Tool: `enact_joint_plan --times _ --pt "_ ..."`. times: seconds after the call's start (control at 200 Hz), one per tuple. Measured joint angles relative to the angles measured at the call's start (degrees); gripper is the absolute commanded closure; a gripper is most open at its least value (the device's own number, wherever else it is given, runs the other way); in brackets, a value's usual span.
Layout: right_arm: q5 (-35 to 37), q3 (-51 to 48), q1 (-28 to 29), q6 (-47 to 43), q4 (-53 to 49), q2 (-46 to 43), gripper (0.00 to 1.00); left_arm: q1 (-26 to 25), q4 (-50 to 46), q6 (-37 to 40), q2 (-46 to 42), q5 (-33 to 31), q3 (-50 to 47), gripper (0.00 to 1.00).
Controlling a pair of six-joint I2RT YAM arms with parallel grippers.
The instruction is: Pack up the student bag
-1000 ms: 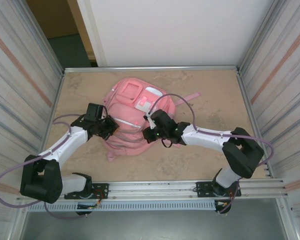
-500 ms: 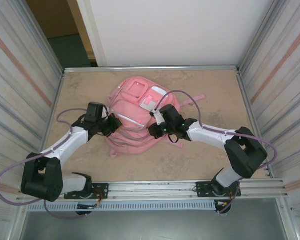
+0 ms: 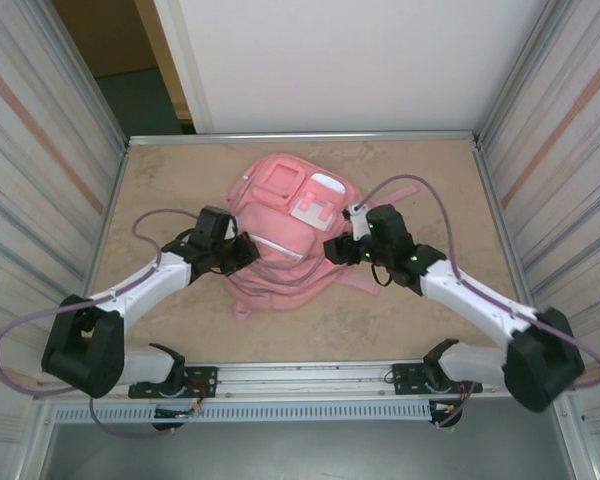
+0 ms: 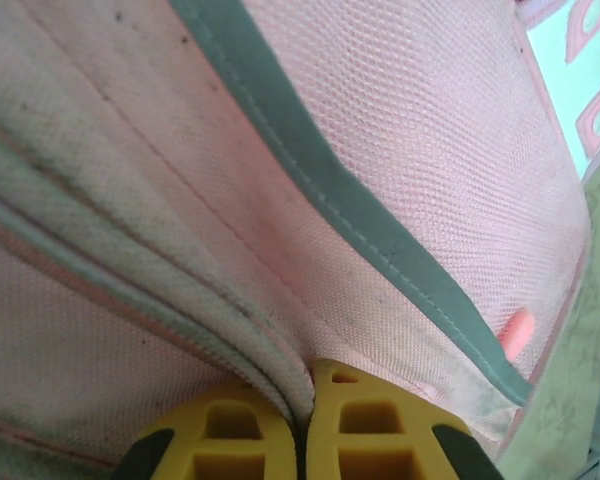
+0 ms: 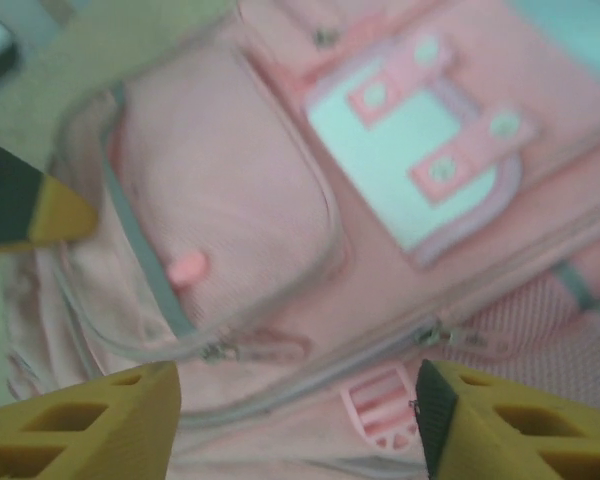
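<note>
Aluminium rail [image 3: 310, 375] along the near edge of the tabletop [image 3: 170, 170] carries both arm bases, and the arms reach forward and inward from it. Between them, in the middle of the tabletop, the student bag [image 3: 280, 215] lies flat with its front pockets facing up. The left fingers [image 3: 244, 250] are at its left side; seen from the left wrist, they are pressed together on a raised ridge of pink fabric beside a zip line. The right fingers [image 3: 334, 250] are at the bag's right edge, spread wide and holding nothing. From the right wrist, a rounded zip pocket [image 5: 230, 200] and a pale patch [image 5: 420, 160] with pink tabs lie beyond them. A white wall panel [image 3: 330, 60] stands behind the tabletop's far edge.
</note>
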Motion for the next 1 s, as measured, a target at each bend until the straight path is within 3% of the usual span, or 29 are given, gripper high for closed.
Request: enact_joint_plan --times 0.085,0.135,0.175,0.256,0.426,0.536,0.541,0.556,0.571,0.691,0.862,0.997 --pt "3.6 -0.9 -1.9 0.0 -0.3 -7.3 0.30 -1.0 0.4 1.2 2.1 0.3 1.9 0.97" --pt "6.0 -1.2 -3.9 0.9 -0.6 -11.3 0.22 -1.1 1.0 2.2 2.9 1.1 2.4 0.88" --pt "7.6 -1.4 -5.8 1.5 -0.8 -13.7 0.00 -1.1 1.6 2.8 3.2 1.6 2.7 0.72" --pt "10.0 -2.4 -9.7 3.0 -1.0 -17.7 0.01 -1.2 2.4 4.3 3.3 2.6 3.1 0.57" --pt "19.0 -6.7 -15.2 7.6 -4.9 -22.7 0.01 -1.0 2.7 9.5 3.2 1.2 5.6 0.47" --pt "25.3 -11.1 -18.2 8.5 -5.8 -25.7 0.01 0.0 1.7 14.8 1.2 -5.5 6.8 0.40" --pt "25.4 -11.3 -18.3 8.4 -5.7 -25.8 0.01 0.1 1.7 14.9 1.1 -5.7 6.8 0.37" --pt "26.0 -12.0 -18.6 8.2 -5.4 -26.2 0.01 0.2 1.7 15.6 0.6 -6.7 6.8 0.09" --pt "26.6 -13.0 -19.1 7.9 -4.9 -26.6 0.01 0.3 1.7 17.3 -0.1 -8.0 6.8 0.02" --pt "26.8 -19.8 -22.0 4.6 -0.9 -28.0 0.01 0.7 5.4 27.8 -6.7 -15.5 4.8 0.01" --pt "23.1 -27.0 -25.4 -1.6 8.9 -23.6 0.01 1.6 19.3 41.5 -17.9 -28.9 -8.7 0.01" --pt "18.7 -27.6 -29.5 -3.2 19.0 -14.1 0.01 5.7 26.6 53.5 -16.9 -31.1 -17.2 0.01"
